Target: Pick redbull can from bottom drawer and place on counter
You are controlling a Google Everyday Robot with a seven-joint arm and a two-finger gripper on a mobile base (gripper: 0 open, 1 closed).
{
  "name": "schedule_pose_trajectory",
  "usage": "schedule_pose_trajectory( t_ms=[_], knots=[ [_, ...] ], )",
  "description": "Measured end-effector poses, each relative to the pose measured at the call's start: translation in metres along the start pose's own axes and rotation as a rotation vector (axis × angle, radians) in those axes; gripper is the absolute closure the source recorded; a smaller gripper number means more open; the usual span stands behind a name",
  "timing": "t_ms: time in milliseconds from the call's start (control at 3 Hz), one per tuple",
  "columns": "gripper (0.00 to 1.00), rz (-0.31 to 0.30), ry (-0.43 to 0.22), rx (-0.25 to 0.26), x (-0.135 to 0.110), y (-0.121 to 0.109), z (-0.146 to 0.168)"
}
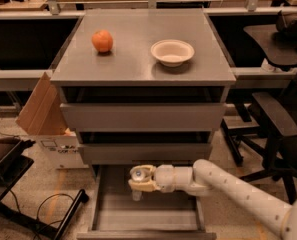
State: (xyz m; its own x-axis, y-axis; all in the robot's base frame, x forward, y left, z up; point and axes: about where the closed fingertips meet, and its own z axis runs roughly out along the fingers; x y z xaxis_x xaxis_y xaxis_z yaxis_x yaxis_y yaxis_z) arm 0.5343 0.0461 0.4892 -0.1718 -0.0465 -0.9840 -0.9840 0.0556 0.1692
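The bottom drawer is pulled open at the foot of the grey cabinet, showing its grey tray. My gripper reaches in from the right on a white arm and is shut on the redbull can, whose shiny silver top shows between the cream fingers. The can is held upright above the drawer floor, just below the front of the middle drawer. The counter is the cabinet's flat grey top, above.
An orange fruit and a white bowl sit on the counter. A cardboard box leans at the cabinet's left. Black office chairs stand to the right. A black stand and cables lie on the floor at the lower left.
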Motion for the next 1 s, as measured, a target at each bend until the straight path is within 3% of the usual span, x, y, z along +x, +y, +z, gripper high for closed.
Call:
schedule_pose_trajectory(
  t_ms=[333, 1000],
  knots=[
    [1.0, -0.029, 0.044, 0.041, -0.086, 0.003, -0.025],
    [1.0, -0.119, 0.122, 0.164, -0.302, -0.045, -0.08]
  ],
)
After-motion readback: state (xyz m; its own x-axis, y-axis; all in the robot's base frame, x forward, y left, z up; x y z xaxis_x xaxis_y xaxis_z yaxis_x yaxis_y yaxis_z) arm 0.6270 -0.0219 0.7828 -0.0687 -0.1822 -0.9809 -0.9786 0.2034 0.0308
